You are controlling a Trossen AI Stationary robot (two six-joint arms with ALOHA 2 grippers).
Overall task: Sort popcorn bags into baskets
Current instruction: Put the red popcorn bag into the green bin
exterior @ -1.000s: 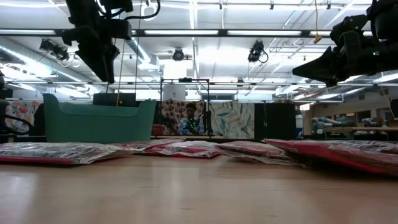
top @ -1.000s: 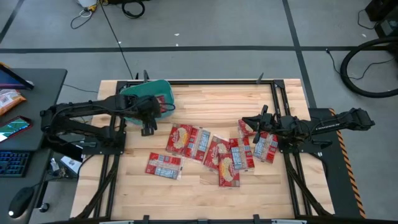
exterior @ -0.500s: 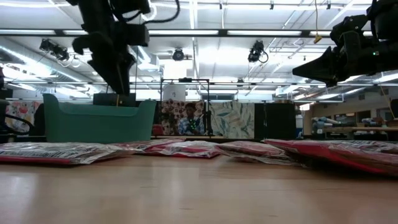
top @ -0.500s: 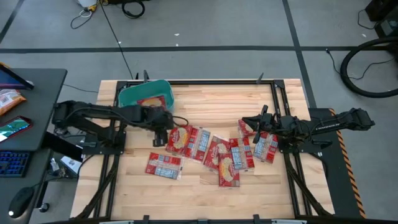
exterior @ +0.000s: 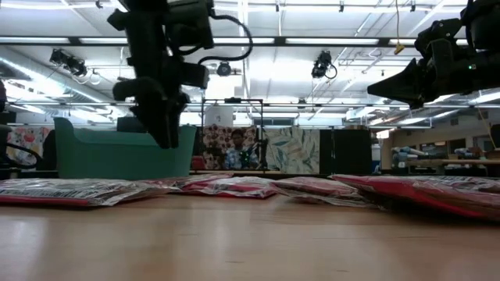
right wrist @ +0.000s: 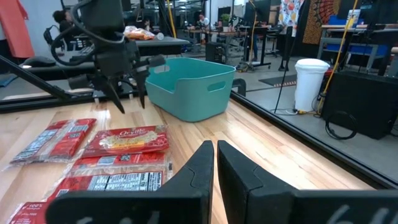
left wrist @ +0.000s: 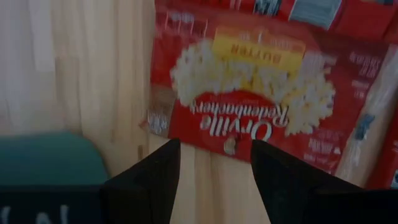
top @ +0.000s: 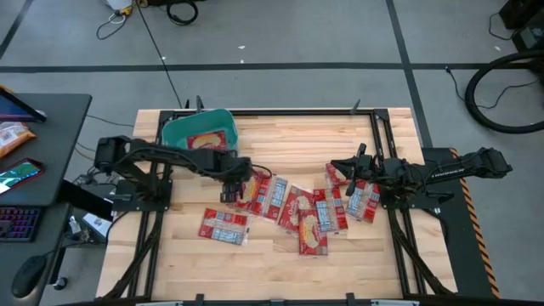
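Several red popcorn bags (top: 293, 206) lie flat in a loose heap mid-table, and one more (top: 223, 226) lies apart toward the near-left. The teal basket (top: 201, 132) stands at the far-left corner with a red bag (top: 202, 141) inside it. My left gripper (top: 231, 190) is open and hovers over the left edge of the leftmost heap bag (left wrist: 249, 99), fingers pointing down, clear of it in the low view (exterior: 166, 134). My right gripper (top: 338, 168) is shut and hangs still above the right-hand bags (top: 355, 199).
A dark desk left of the table holds an orange-brown snack packet (top: 12, 136), a phone and a keyboard. Black frame rails (top: 384, 136) run along the table's sides. Bare wood (top: 289, 140) lies between basket and right arm, and along the near edge (top: 255, 272).
My left gripper has swung from beside the basket toward the table's right and near side, and has come down over the leftmost bag of the heap. The bags and the basket have stayed where they were.
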